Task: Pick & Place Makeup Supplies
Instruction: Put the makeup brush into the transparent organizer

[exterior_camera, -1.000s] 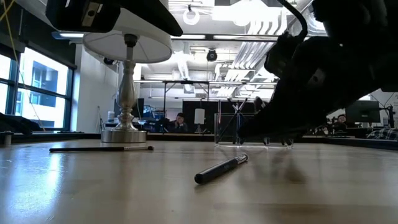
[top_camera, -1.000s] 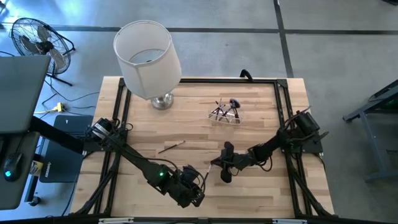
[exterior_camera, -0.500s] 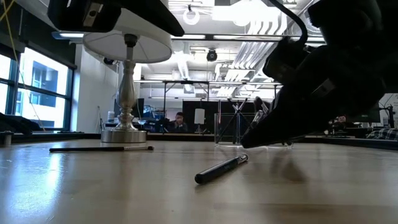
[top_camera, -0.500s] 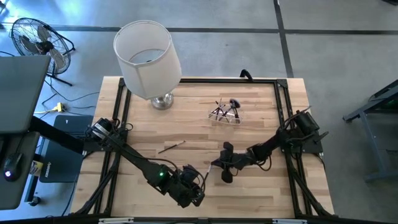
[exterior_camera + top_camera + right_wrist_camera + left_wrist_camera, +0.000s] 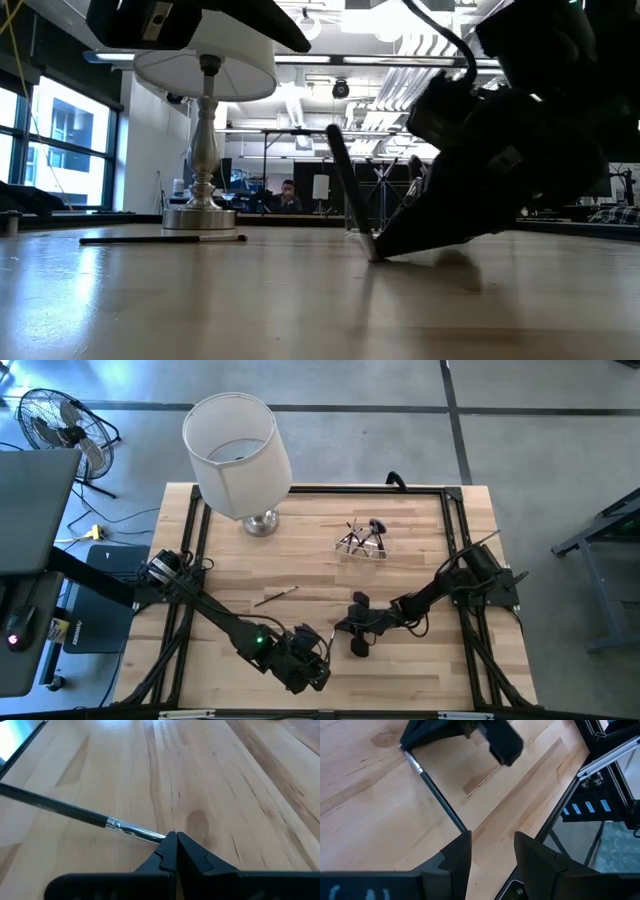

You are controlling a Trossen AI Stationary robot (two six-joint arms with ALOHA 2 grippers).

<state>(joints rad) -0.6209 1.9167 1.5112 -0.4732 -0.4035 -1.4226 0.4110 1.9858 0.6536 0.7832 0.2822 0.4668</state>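
Slim dark pencil point(image 5: 348, 190) now tilted up, right fingers point(image 5: 172, 845) pinching silver tip

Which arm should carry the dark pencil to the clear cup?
Right. Its gripper is shut on the pencil by the silver end, one end raised, and the cup is on its side. The left gripper waits open, empty.

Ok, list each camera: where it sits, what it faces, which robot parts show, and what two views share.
High: overhead, straight down on the table; both arms, lamp.
Low: tabletop height, level into the room; right claw pinching a dark pencil.
Left wrist: on the left arm, past its open left claw toward the right claw.
Right wrist: on the right arm, fingertips shut on the pencil's silver end.
Shared: both wrist views show that pencil.
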